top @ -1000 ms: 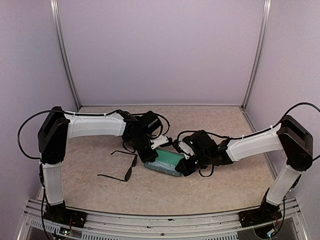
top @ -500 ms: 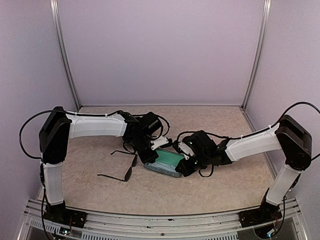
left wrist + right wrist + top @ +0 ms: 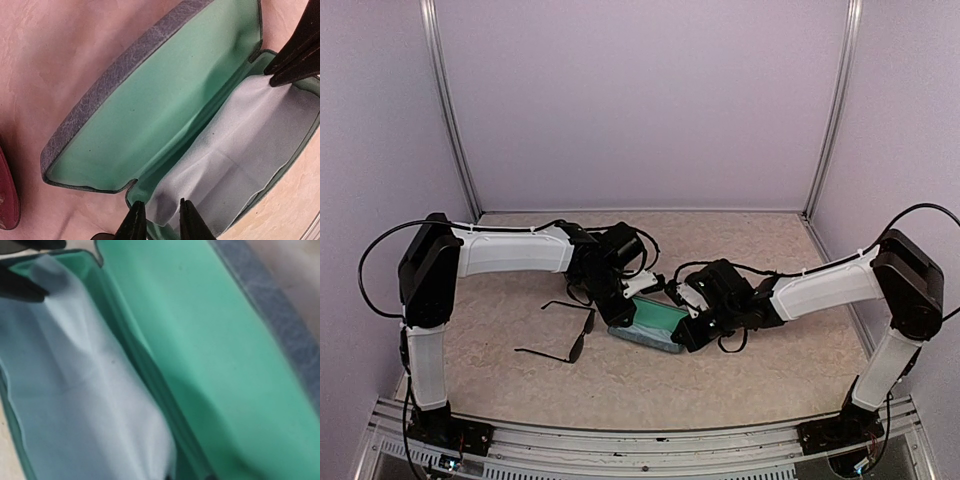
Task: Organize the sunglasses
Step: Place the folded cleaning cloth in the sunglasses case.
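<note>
**Case open, glasses not yet inside**

The thin black sunglasses [image 3: 578, 345] lie unfolded on the worktop [image 3: 770, 380], to the left of the case [image 3: 650, 322] and apart from it. Neither arm touches them. A dark red shape [image 3: 7, 200] shows at the edge of the left wrist view, just beside the case. It may be the reddish-brown pair, but too little of it shows to say.

The case lies open, its green lid [image 3: 150, 115] folded back flat and a pale cloth [image 3: 225, 170] spread loosely in the base. The left tool [image 3: 160, 210] sits at one end of the base with its fingers a little spread, gripping nothing that can be seen. The right tool [image 3: 287, 62] is at the opposite end, fingers pressed together. Whether it pinches the cloth or the rim cannot be told.

The step in hand looks like readying the case to receive a pair. To do it well, keep one tool steadying the base so the light case does not slide or snap closed. Flatten the cloth against the bottom so it will not bunch under the lenses. Then fold the arms of the glasses before lowering them in, lenses towards the cloth.
</note>
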